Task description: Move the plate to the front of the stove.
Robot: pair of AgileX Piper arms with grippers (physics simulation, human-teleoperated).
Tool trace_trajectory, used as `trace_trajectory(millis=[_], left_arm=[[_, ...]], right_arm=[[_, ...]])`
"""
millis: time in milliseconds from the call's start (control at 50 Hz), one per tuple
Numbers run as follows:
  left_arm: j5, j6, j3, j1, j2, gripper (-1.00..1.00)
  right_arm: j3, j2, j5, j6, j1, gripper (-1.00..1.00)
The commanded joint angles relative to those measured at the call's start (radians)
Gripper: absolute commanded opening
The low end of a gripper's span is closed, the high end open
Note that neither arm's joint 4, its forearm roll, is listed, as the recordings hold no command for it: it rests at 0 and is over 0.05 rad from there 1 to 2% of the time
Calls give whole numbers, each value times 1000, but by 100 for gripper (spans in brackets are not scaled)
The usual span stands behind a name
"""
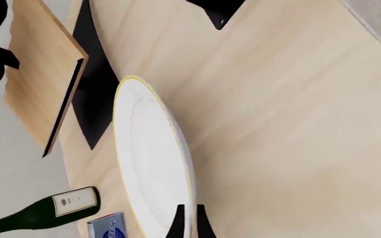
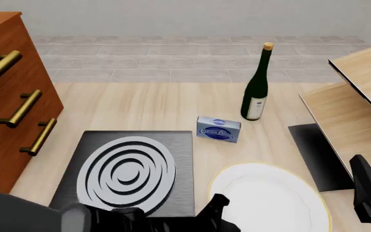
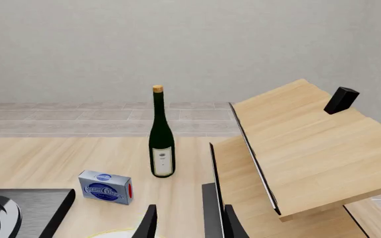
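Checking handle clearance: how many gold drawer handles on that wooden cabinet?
3, stacked down the cabinet front: top handle, middle handle, bottom handle. More may be out of frame.

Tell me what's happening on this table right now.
A two-arm robot is working on a white plate that lies flat on the table, to the right of the stove. The left gripper is at the plate's rim, its fingers either side of the edge, though a firm grip can't be confirmed. The right gripper hangs open above the table, holding nothing. A wine bottle and a small blue box stand further back.
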Motion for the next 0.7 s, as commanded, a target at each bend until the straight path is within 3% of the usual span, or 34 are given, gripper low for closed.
trace_trajectory(millis=[20, 560, 700], left_arm=[[31, 8, 38, -18, -129, -100], [169, 65, -23, 33, -361, -100], [190, 98, -53, 138, -364, -100]], right_arm=[[0, 0, 0, 0, 0, 100], [0, 0, 0, 0, 0, 100], [0, 0, 0, 0, 0, 100]])
